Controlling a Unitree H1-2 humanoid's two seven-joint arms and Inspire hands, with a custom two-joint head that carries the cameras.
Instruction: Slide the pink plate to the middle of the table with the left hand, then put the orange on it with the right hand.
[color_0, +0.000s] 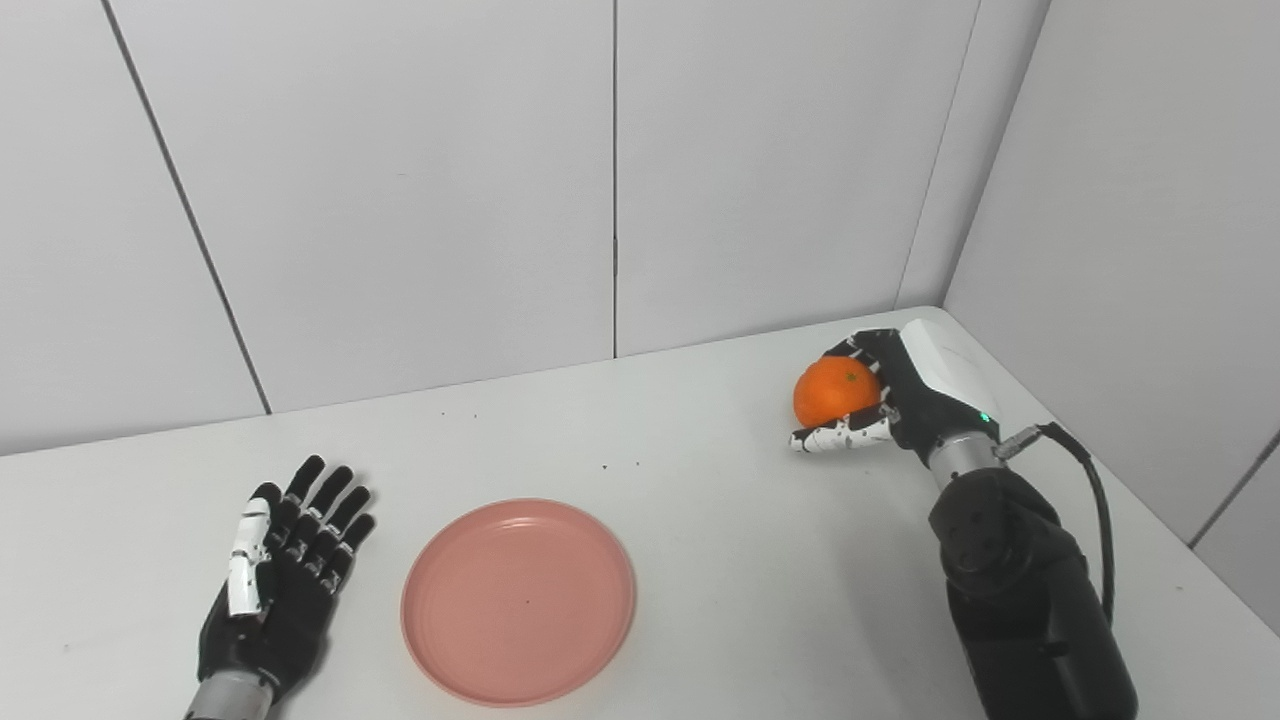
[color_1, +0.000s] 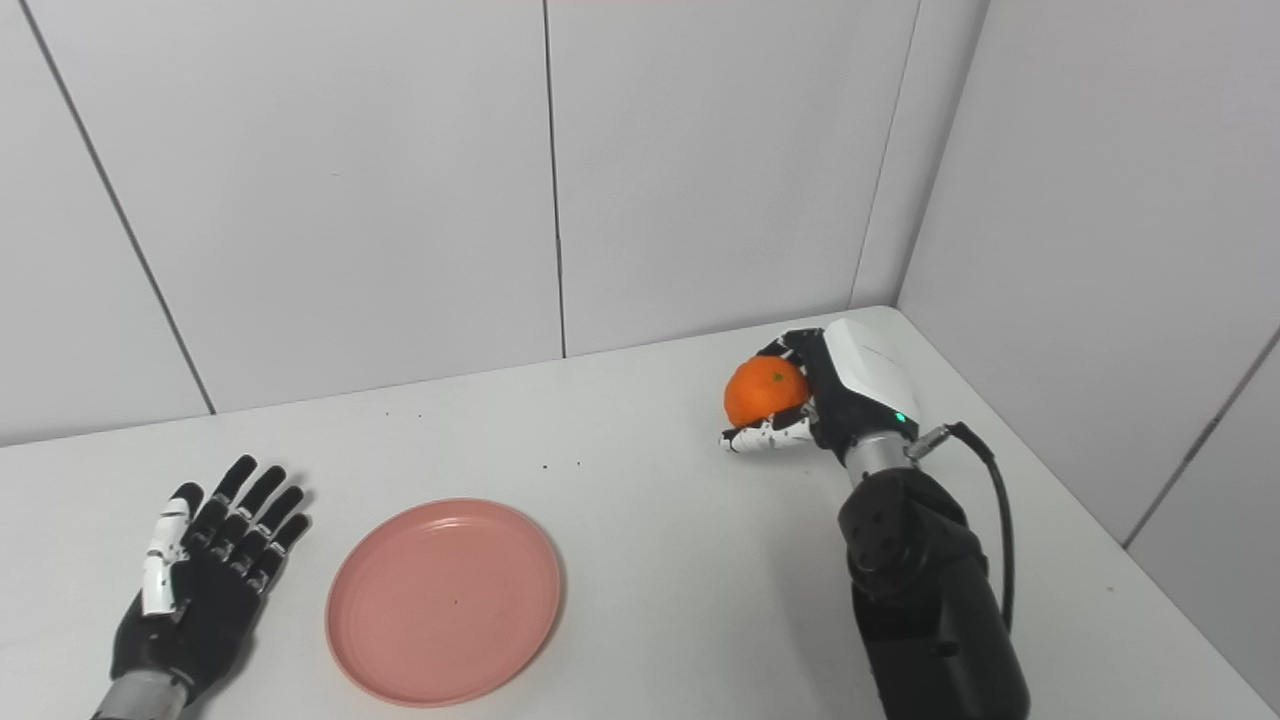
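The pink plate (color_0: 518, 600) lies flat and empty on the white table (color_0: 700, 520), near the front edge and a little left of centre. My left hand (color_0: 280, 580) rests open and flat on the table just left of the plate, a small gap between them. At the far right, my right hand (color_0: 885, 395) is shut on the orange (color_0: 835, 390), thumb under the near side and fingers curled over the far side. Whether the orange still touches the table I cannot tell.
White wall panels (color_0: 610, 180) close the back and the right side of the table; the right hand is close to that corner. A black cable (color_0: 1095, 510) loops off the right wrist. Small dark specks (color_0: 620, 465) dot the tabletop.
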